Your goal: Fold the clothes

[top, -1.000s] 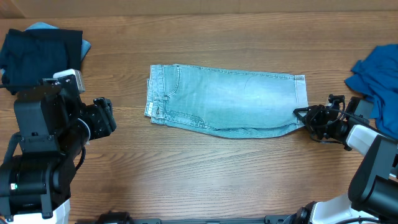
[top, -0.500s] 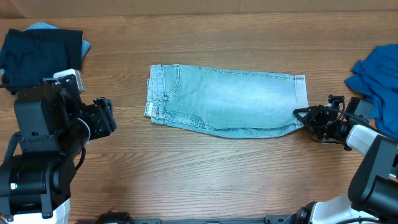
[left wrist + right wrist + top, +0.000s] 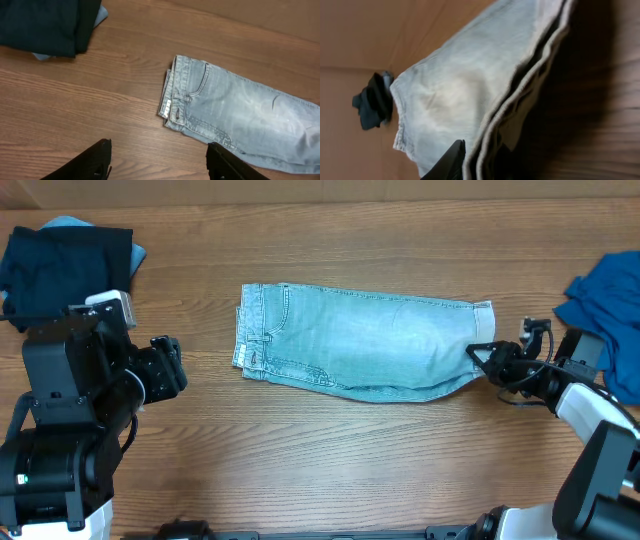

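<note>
**A:** Right claw point(image 3: 481, 361) sits at the hem end of the pale denim jeans point(image 3: 360, 345), its tips overlapping the leg edge.

**B:** Clenched on the cloth?

**A:** Yes. Its wrist camera shows one dark finger point(image 3: 451, 159) lying on the denim beside the stacked hem layers point(image 3: 517, 95); the other shows on the far side of the layers.

**B:** And the left claw point(image 3: 160, 162)?

**A:** Released, fingers spread wide. It is off the waistband point(image 3: 172, 95) end of the jeans and touches nothing.

**B:** How do the jeans lie?

**A:** Flat on the table point(image 3: 330, 470) except for the hem end, lifted by the right claw, one leg stacked on the other, with the waistband toward the left arm and the hem toward the right.

**B:** Other clothes?

**A:** A navy garment point(image 3: 65, 265) lies well beyond the waistband end. A royal blue garment point(image 3: 605, 295) lies beyond the hem end.
</note>
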{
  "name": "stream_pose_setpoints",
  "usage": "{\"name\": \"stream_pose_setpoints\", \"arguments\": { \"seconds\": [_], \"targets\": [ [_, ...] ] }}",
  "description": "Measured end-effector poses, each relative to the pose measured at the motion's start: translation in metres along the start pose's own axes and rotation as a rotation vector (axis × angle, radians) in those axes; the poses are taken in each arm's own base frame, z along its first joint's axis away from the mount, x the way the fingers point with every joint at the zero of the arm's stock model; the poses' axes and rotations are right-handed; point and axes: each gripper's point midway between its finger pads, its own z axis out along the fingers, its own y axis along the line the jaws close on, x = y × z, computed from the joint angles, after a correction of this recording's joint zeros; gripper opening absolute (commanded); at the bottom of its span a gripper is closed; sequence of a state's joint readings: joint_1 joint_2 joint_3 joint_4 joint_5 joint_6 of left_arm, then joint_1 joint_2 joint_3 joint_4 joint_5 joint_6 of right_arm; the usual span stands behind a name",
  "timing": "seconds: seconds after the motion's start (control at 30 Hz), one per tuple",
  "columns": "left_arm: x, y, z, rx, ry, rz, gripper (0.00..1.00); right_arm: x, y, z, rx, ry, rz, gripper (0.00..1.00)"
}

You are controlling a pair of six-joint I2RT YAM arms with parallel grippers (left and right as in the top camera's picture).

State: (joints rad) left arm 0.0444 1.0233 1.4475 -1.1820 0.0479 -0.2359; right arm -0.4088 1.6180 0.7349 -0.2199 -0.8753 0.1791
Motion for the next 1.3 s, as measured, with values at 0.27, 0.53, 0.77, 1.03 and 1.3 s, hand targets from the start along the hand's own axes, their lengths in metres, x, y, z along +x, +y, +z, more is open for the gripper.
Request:
{"name": "stream_pose_setpoints", "arguments": {
  "seconds": [0.27,0.53,0.77,1.03,1.3],
  "targets": [
    [0.0,0.0,0.0,0.0,0.0,0.0,0.64,0.012,-0.003,0.008,0.074,0.044,-0.014,0.18],
    [0.0,0.0,0.0,0.0,-0.001,0.0,0.64,0.027,-0.039,0.0,0.287,0.075,0.081,0.31],
    [0.0,-0.002,0.0,0.009,0.002,0.0,0.65,0.025,-0.055,-0.005,0.388,0.039,0.178,0.67],
    [0.001,-0.003,0.0,0.016,0.004,0.0,0.65,0.033,-0.059,-0.011,0.437,0.047,0.295,0.95],
    [0.001,-0.003,0.0,0.019,0.005,0.0,0.65,0.036,-0.065,-0.025,0.447,0.043,0.394,1.0]
  ]
}}
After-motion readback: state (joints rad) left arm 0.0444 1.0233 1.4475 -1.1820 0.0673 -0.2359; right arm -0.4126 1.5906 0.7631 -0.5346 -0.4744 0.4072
